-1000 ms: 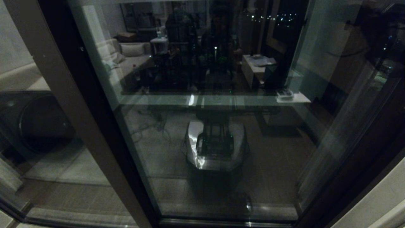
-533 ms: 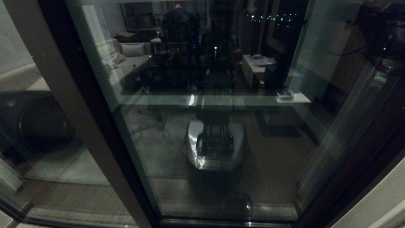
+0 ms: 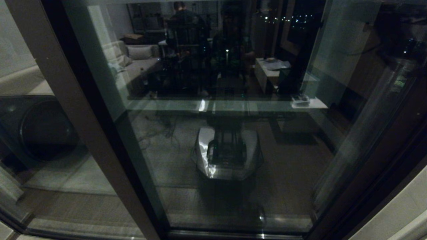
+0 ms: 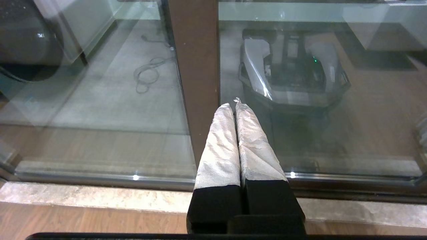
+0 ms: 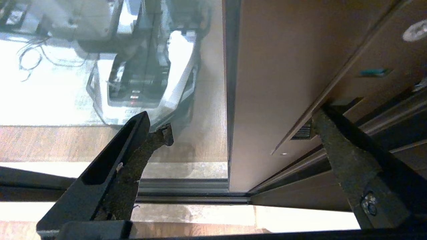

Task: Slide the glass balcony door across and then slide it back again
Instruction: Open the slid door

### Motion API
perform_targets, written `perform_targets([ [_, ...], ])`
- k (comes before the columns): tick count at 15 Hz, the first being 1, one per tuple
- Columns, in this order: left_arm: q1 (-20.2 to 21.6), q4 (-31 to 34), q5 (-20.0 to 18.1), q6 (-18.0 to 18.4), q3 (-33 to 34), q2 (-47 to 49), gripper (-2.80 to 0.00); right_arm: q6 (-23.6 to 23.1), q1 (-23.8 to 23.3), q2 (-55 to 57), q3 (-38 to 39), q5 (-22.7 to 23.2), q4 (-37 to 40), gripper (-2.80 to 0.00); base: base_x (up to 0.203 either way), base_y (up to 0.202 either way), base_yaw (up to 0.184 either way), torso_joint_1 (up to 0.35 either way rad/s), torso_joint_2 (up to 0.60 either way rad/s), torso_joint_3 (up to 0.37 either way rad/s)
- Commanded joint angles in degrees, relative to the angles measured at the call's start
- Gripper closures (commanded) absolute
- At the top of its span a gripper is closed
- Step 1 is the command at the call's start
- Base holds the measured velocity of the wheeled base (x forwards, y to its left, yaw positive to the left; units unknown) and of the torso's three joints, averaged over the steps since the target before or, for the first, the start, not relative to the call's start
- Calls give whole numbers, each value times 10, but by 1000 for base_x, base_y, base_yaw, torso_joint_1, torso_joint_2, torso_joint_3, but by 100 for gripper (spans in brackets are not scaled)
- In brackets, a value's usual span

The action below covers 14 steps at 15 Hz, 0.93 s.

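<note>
The glass balcony door (image 3: 227, 140) fills the head view as a wide reflective pane in a dark brown frame. Its brown stile (image 5: 267, 83) runs through the right wrist view, with a narrow recessed slot handle (image 5: 303, 132) in it. My right gripper (image 5: 242, 125) is open and straddles this stile. One finger (image 5: 133, 156) is in front of the glass and the other finger (image 5: 347, 156) has its tip at the slot handle. My left gripper (image 4: 233, 105) is shut on nothing, its white-wrapped tips close to the pane beside a plain brown post (image 4: 196, 66). Neither gripper shows in the head view.
The plain brown post (image 3: 66, 110) slants down the left of the head view with a fixed pane (image 3: 36, 140) behind it. The dark floor track (image 5: 186, 191) and a pale stone sill (image 4: 83, 198) run below the door. A white wall edge (image 3: 397, 213) is at the right.
The door's pane and its frame edges have shifted a little to the left. The reflections in the glass have stayed in place.
</note>
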Motion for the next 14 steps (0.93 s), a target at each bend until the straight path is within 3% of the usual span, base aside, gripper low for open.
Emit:
perform_targets([
  [1, 0, 0, 0, 0, 0, 0, 0, -1, 7, -21, 21, 0, 3, -280, 0, 0, 0, 0, 0, 0],
  [8, 0, 0, 0, 0, 0, 0, 0, -1, 22, -51, 59, -1, 3, -280, 0, 0, 0, 0, 0, 0],
  [11, 0, 0, 0, 0, 0, 0, 0, -4, -3, -87, 83, -2, 3, -280, 0, 0, 0, 0, 0, 0],
  [12, 0, 0, 0, 0, 0, 0, 0, -6, -14, -104, 96, -3, 3, -114, 0, 0, 0, 0, 0, 0],
  [13, 0, 0, 0, 0, 0, 0, 0, -12, -29, -121, 109, -4, 3, 0, 0, 0, 0, 0, 0, 0],
  [14, -1, 0, 0, 0, 0, 0, 0, -24, -45, -136, 119, -7, 3, 0, 0, 0, 0, 0, 0, 0],
])
